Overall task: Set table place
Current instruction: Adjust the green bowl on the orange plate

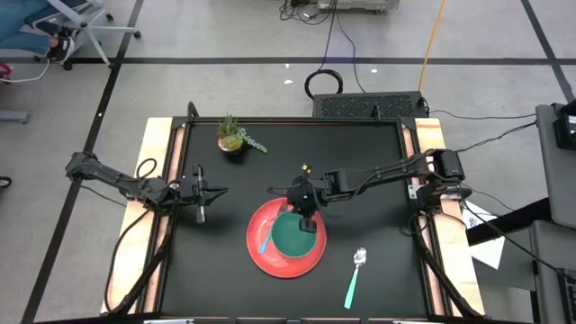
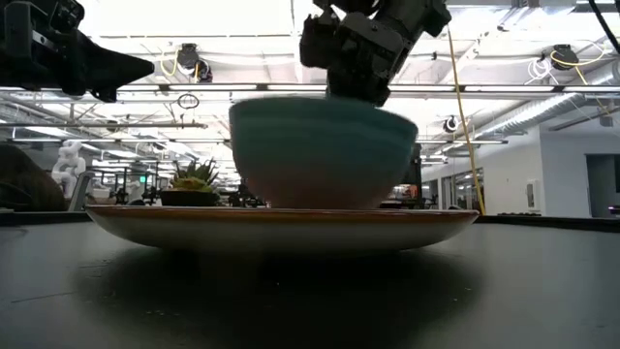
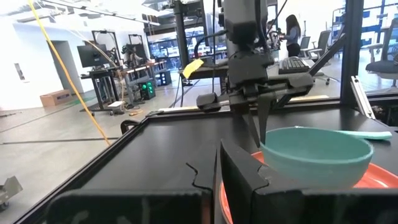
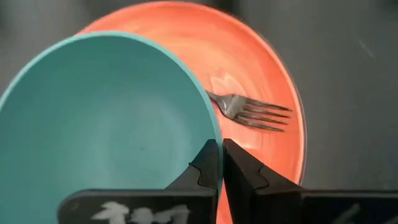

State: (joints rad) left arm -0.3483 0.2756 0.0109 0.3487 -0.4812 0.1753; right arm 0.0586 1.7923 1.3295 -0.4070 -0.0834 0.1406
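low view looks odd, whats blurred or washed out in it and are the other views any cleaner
Low view: the teal bowl has a smeared rim, bright ceiling lights wash out the top, and the table lies dark under the red plate. Right wrist view: the bowl and the fork are sharp, with glare on the tines. High view: evenly lit, and the spoon is crisp.
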